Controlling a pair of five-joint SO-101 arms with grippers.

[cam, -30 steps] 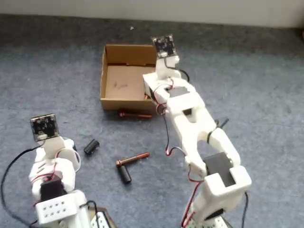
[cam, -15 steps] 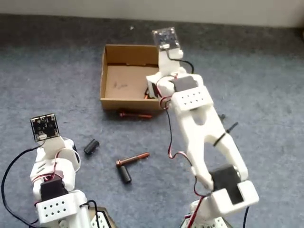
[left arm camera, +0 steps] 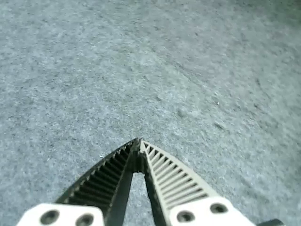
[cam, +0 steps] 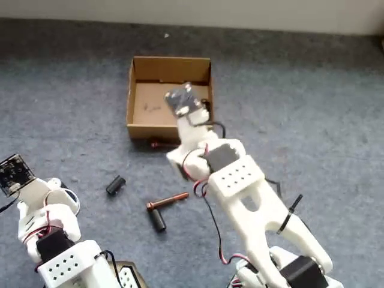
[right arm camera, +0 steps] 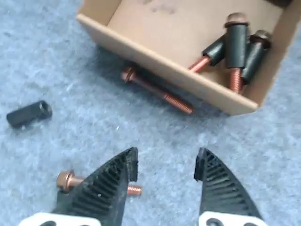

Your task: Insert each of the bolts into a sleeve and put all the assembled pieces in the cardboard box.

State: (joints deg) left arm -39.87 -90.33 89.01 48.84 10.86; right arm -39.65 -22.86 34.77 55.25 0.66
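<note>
Three assembled pieces (right arm camera: 235, 40) lie in the cardboard box (cam: 129, 96); two bolts (cam: 168, 201) and two sleeves (cam: 116, 185) wait loose on the surface (cam: 312, 120). Right end effector (right arm camera: 167, 157) gapes empty; left end effector (left arm camera: 139, 141) pinched together.

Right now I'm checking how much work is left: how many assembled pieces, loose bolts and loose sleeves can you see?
Assembled pieces: 3, in the box
Loose bolts: 2
Loose sleeves: 2
Total: 7
</note>
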